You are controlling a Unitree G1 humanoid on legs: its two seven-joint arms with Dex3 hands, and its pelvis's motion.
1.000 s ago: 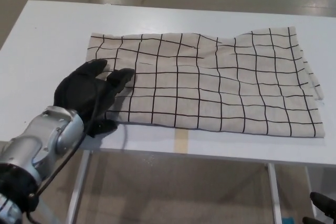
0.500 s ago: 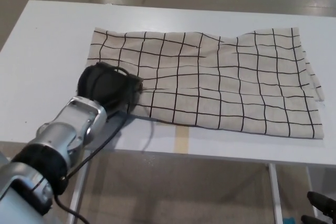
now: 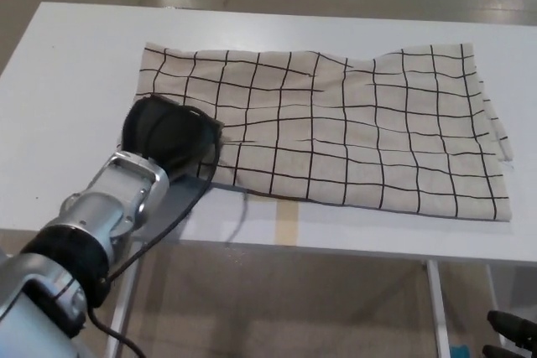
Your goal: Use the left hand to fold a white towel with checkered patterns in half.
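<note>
The white towel with a black check point(image 3: 361, 123) lies spread flat across the white table point(image 3: 75, 81), its long side running left to right. My left hand point(image 3: 172, 136) holds up the towel's near left corner, its back toward the camera, curled down and shut on the cloth. The corner itself is hidden under the hand, and small wrinkles fan out from it. Only a black tip of my right hand point(image 3: 510, 329) shows at the bottom right, in front of the table and away from the towel.
The table's front edge runs just below the towel's near hem. Bare table lies left of and behind the towel. A strip of tape point(image 3: 289, 224) marks the front edge. Metal table legs point(image 3: 436, 308) and the floor show underneath.
My left hand went from spread open beside the near left corner to curled over it, closing on the cloth. The near left edge of the towel has bunched slightly inward.
</note>
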